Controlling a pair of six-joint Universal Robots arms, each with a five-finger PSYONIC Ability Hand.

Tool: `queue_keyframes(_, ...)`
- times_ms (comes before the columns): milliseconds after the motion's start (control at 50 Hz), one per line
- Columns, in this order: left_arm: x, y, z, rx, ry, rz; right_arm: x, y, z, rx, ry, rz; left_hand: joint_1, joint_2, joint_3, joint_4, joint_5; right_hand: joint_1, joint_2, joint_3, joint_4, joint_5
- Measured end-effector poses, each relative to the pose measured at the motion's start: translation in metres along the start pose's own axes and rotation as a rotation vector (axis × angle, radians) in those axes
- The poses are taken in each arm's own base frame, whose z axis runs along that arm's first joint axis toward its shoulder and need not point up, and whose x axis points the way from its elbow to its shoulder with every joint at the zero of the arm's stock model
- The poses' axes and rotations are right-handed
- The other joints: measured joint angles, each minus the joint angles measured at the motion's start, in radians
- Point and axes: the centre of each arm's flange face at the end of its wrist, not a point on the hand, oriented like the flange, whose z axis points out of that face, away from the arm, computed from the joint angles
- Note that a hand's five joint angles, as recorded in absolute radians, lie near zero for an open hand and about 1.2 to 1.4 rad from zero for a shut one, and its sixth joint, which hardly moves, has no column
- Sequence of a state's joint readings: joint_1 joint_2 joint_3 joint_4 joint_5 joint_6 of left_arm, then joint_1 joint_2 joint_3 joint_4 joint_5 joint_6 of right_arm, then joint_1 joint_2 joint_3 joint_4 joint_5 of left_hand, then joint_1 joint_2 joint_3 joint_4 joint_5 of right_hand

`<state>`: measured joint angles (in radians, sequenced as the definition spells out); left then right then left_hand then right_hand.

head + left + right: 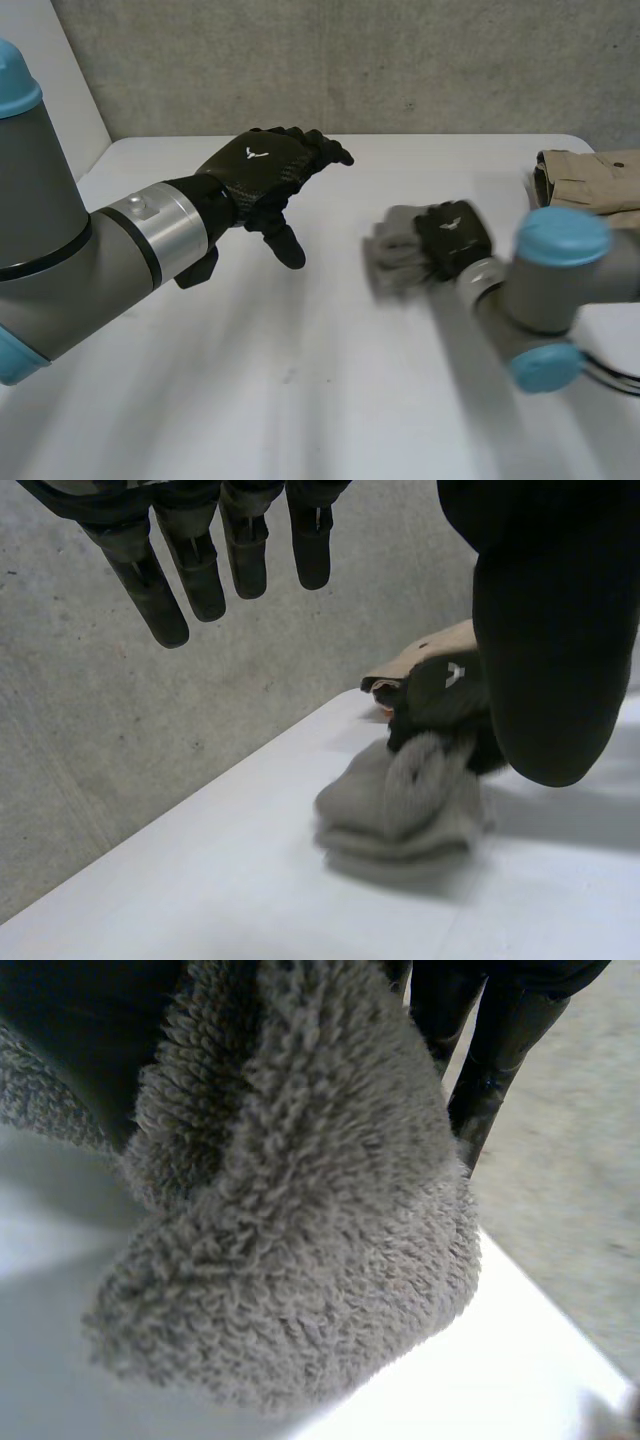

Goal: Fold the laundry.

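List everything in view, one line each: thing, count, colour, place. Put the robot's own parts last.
grey fluffy terry cloth: one, grey, bunched at the table's right middle, in the right hand
tan folded garment: one, tan, far right corner of the table
white table: one, white, under everything
concrete wall: one, grey, behind the table
left hand: one, black, open, above the table's left middle, holding nothing
right hand: one, black, closed on the cloth
left arm, right arm: grey, light-blue caps

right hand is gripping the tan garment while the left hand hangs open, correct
No: the right hand grips the grey fluffy cloth, as the head view shows. The tan garment lies apart by the far edge of the table. The left hand does hang open.
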<state>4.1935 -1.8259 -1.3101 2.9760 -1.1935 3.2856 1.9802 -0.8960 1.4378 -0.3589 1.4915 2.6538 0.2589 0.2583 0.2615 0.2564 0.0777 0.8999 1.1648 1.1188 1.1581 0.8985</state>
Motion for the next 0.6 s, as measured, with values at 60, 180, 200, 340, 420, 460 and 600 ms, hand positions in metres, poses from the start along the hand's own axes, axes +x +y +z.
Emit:
queue_keyframes(60, 0.000, 0.000, 0.000, 0.000, 0.000, 0.000, 0.043, 0.006, 0.003, 0.020, 0.016, -0.065, 0.000, 0.000, 0.000, 0.000, 0.000, 0.000, 0.000, 0.000, 0.000, 0.000)
queue_keyframes(180, 0.000, 0.000, 0.000, 0.001, 0.001, -0.001, 0.094, 0.008, 0.010, 0.107, 0.000, -0.205, 0.000, 0.000, 0.000, 0.000, 0.000, 0.009, 0.000, 0.011, 0.011, 0.014)
queue_keyframes(200, 0.000, 0.000, 0.000, 0.001, 0.001, -0.003, 0.105, 0.004, 0.014, 0.143, -0.003, -0.236, 0.000, 0.000, 0.000, 0.000, 0.000, 0.009, 0.000, 0.011, 0.011, 0.015)
queue_keyframes(340, 0.000, -0.001, 0.000, 0.003, 0.001, -0.022, 0.162, -0.037, 0.037, 0.335, 0.058, -0.276, 0.000, 0.000, 0.000, 0.000, 0.000, 0.009, 0.000, 0.011, 0.011, 0.015)
queue_keyframes(420, 0.000, -0.001, 0.000, 0.003, 0.001, -0.030, 0.216, -0.082, 0.051, 0.489, 0.171, -0.195, 0.000, 0.000, 0.000, 0.000, 0.000, 0.009, 0.000, 0.011, 0.011, 0.015)
queue_keyframes(460, 0.000, -0.001, 0.000, 0.003, 0.001, -0.031, 0.237, -0.097, 0.054, 0.552, 0.214, -0.159, 0.000, 0.000, 0.000, 0.000, 0.000, 0.009, 0.000, 0.011, 0.013, 0.015)
queue_keyframes(600, 0.000, -0.001, 0.000, 0.002, 0.001, -0.032, 0.298, -0.101, 0.060, 0.658, 0.300, -0.116, 0.000, 0.000, 0.000, 0.000, 0.000, 0.009, 0.000, 0.011, 0.016, 0.015)
